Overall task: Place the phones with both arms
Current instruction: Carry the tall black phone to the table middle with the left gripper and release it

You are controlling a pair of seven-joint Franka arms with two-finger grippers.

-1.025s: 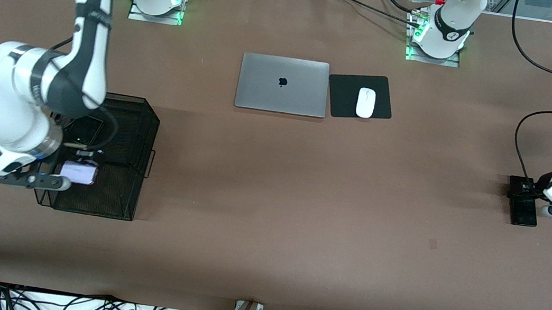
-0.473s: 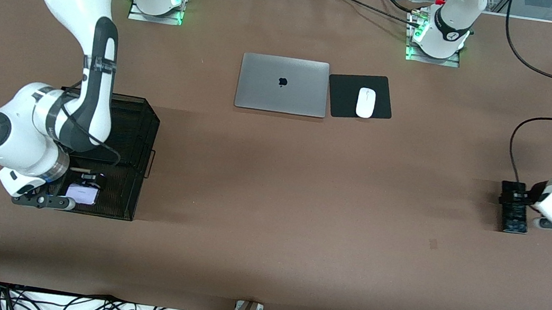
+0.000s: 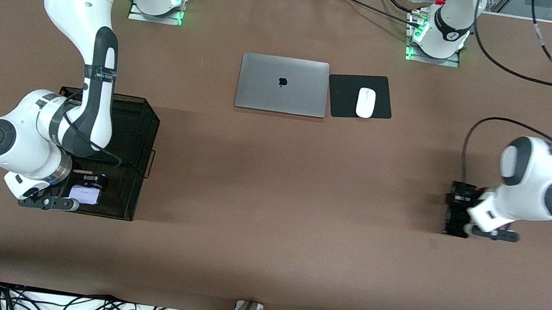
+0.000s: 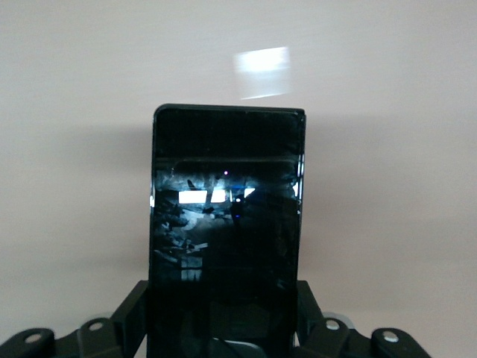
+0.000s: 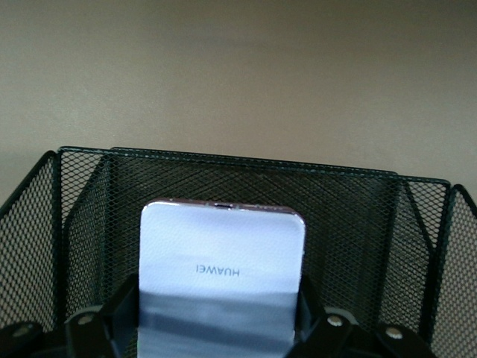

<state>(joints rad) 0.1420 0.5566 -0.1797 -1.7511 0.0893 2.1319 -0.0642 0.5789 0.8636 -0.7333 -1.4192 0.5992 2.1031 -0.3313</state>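
Note:
My right gripper [image 3: 86, 190] [image 5: 222, 317] is shut on a white-lavender phone [image 3: 85, 195] [image 5: 222, 253]. It holds that phone inside the black mesh basket [image 3: 134, 157] [image 5: 246, 162], at the basket's end nearer the front camera. My left gripper [image 3: 455, 217] [image 4: 223, 317] is shut on a long black phone [image 3: 452, 223] [image 4: 227, 216], with a finger on each long edge. It hangs over bare table toward the left arm's end. The right arm hides much of the basket's inside.
A shut silver laptop [image 3: 282, 85] lies mid-table near the bases. Beside it a white mouse [image 3: 365, 103] sits on a black pad [image 3: 342, 97]. Cables run along the table's near edge.
The left gripper has carried the black phone toward the right arm's end of the table. The right gripper has brought the lavender phone down into the basket's nearer end.

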